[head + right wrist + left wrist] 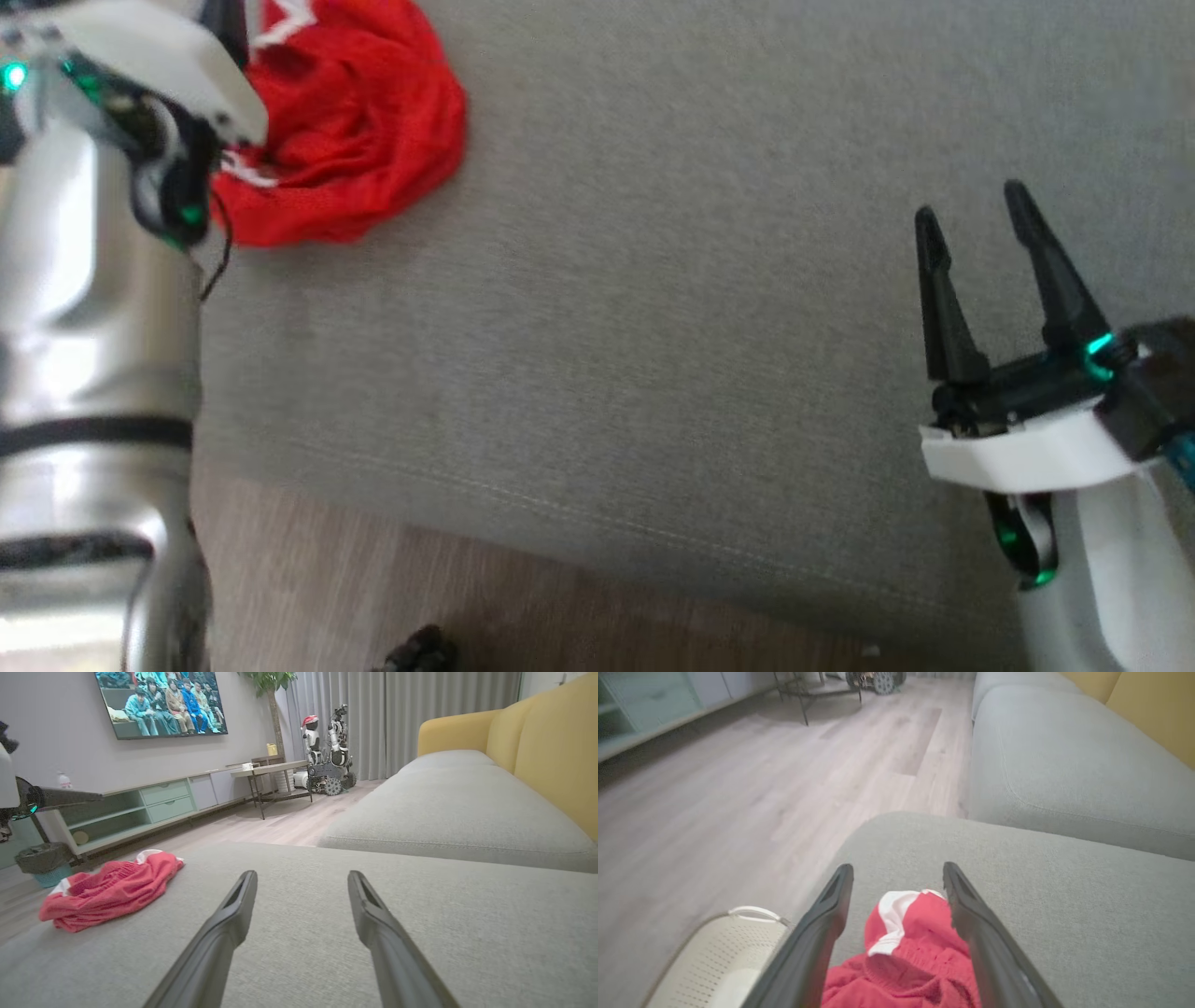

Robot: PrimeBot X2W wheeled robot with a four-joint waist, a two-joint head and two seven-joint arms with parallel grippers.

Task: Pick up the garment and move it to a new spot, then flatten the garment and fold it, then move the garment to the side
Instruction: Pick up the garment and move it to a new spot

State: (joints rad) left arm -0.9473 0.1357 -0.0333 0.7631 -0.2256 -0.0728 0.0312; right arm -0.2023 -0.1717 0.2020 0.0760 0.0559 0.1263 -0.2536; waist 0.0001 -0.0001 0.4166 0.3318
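Here, crumpled red-and-white garment (355,131), grey sofa (653,327), left claw (898,868) spread.

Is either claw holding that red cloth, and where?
Nothing is held. The left claw is open over the crumpled red mesh garment; the right claw is open, apart from it.

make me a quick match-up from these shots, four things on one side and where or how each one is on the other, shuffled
1 garment
2 left hand
3 right hand
4 basket

a open, over bare grey cushion
b pale, perforated, low beside the cushion
c red, crumpled on the cushion
d open, poised at the garment

Pairs: 1-c, 2-d, 3-a, 4-b
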